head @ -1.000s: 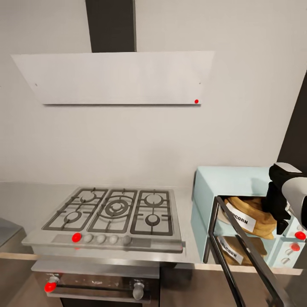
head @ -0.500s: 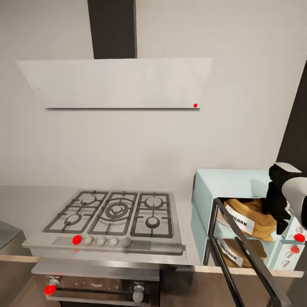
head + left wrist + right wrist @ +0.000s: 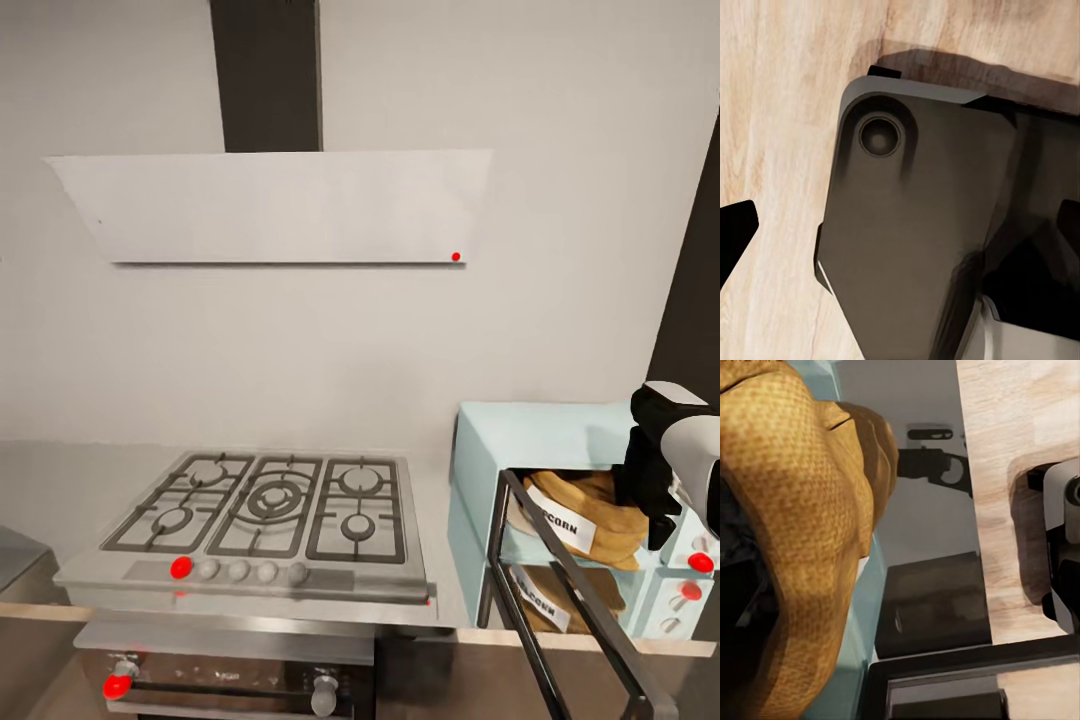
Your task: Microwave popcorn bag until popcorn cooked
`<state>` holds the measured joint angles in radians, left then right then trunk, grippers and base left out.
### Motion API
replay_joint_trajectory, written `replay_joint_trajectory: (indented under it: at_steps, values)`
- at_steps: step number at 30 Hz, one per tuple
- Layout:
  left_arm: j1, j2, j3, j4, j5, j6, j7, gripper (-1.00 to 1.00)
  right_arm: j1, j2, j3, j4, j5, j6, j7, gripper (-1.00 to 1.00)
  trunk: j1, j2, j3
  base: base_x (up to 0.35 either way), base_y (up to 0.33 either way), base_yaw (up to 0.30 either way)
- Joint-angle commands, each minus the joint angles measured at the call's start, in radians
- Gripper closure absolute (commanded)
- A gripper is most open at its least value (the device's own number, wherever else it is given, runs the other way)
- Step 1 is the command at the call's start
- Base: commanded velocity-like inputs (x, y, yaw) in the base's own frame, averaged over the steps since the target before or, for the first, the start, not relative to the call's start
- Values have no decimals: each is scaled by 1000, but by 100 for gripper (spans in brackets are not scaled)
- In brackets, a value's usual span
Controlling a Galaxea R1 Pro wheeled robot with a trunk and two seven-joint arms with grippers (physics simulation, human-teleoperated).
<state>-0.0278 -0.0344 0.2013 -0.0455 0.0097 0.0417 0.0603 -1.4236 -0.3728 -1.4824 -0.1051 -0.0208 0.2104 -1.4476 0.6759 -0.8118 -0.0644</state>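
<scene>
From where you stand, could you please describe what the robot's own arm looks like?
In the head view, the right arm has a glossy white rounded shell over a boxy matte-black section with a pale grey cap on top. I see no cables or markings on it, and I cannot make out its gripper.

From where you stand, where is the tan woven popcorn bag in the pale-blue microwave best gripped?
Probably grip the tan woven popcorn bag at its folded upper edge, coming through the open front of the pale-blue microwave. It slumps with its label outward, so the body looks too wide.
</scene>
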Motion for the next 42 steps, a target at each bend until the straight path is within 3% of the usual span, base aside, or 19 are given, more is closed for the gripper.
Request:
replay_joint_trajectory:
  at_steps: [1,26,32,38,42]
  values:
    - [0,0,4,-2,1,4,3,-100,-1,0,1,-1,-2,11,-4,-100,0,-1,0,0,0,0]
    - [-1,-1,4,-2,1,5,3,-100,-1,0,1,-1,-2,11,-4,-100,0,-1,42,0,0,0]
    - [0,-1,4,-2,1,3,4,-100,-1,0,2,-1,-3,12,0,-100,0,-1,51,-232,0,0]
    - [0,-1,4,-2,1,3,4,-100,-1,0,2,-1,-3,74,43,-100,0,-1,52,-322,0,0]
    - [0,-1,4,-2,1,3,5,-100,-1,0,9,-1,-3,123,161,-100,0,-1,52,-326,0,0]
